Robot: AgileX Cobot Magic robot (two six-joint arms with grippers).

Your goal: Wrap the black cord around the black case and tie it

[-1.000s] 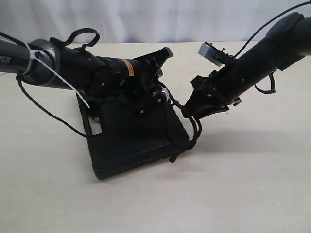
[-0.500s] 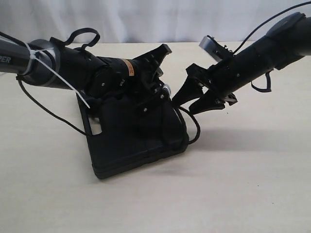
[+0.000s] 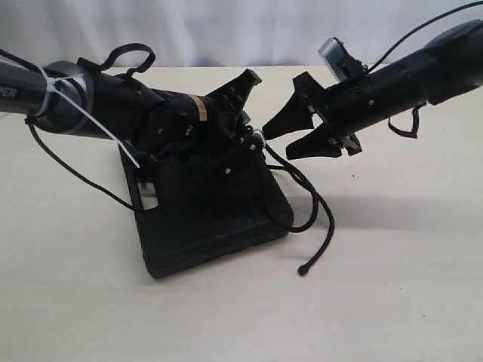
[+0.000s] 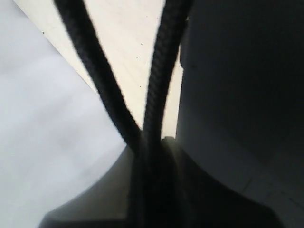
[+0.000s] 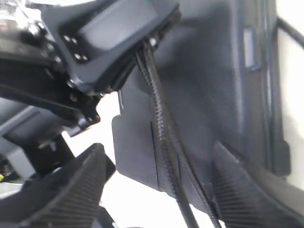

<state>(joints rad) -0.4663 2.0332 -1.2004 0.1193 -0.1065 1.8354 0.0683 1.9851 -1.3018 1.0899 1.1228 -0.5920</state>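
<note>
The black case (image 3: pixel 204 219) lies flat on the table under my left arm. My left gripper (image 3: pixel 253 143) is over the case's far right corner, shut on two strands of the black cord (image 4: pixel 154 95). From there the black cord (image 3: pixel 321 204) hangs in a loop off the case's right edge. One end of it (image 3: pixel 302 269) rests on the table. My right gripper (image 3: pixel 277 145) hovers open just right of the left one, touching nothing. In the right wrist view the cord (image 5: pixel 166 142) runs between the spread fingers (image 5: pixel 61 190), in front of the case (image 5: pixel 209 85).
A thin glossy robot cable (image 3: pixel 68 170) loops down to the table left of the case. A white backdrop (image 3: pixel 226 30) closes off the far edge of the tan table (image 3: pixel 392 286).
My right gripper let go of the cord, opened, and lifted a little. The freed cord dropped and its end now lies on the table right of the case.
</note>
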